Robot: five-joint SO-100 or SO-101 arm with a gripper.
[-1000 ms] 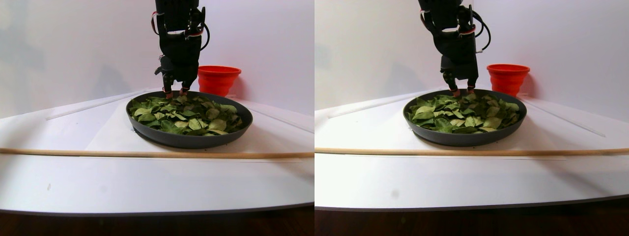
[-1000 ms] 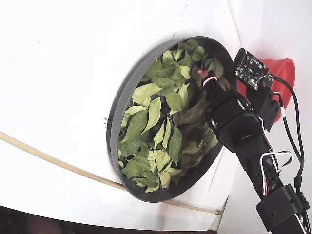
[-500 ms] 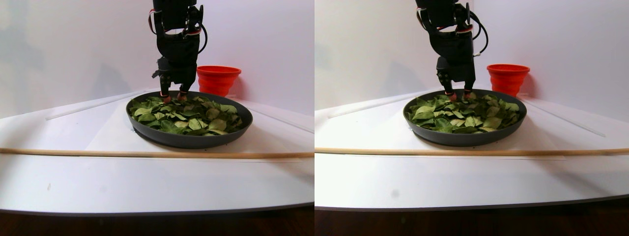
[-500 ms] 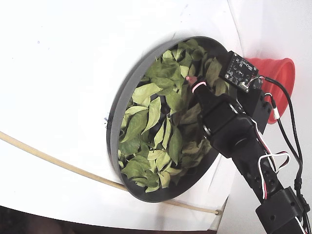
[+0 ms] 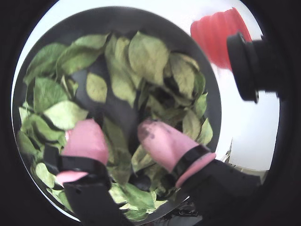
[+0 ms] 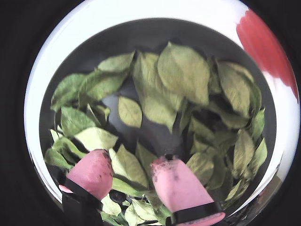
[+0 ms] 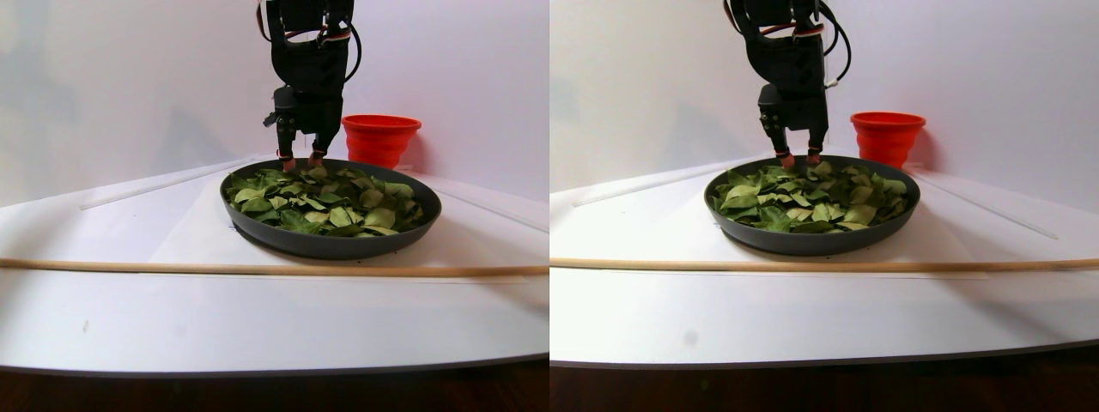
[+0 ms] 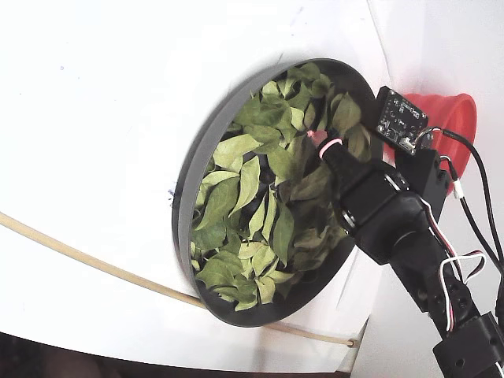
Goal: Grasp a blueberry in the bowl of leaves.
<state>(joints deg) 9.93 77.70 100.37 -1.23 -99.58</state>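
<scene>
Hovering parted, empty jaws (pink-tipped) straddle leaves (image 6: 141, 162) near the bowl (image 6: 155, 33) rim; blueberry unseen.

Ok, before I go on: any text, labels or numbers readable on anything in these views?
None can be read.
The small circuit board on the arm carries fine markings, too small to read in the fixed view.
The bowl, red cup, pink fingertips and wooden stick show no lettering.
</scene>
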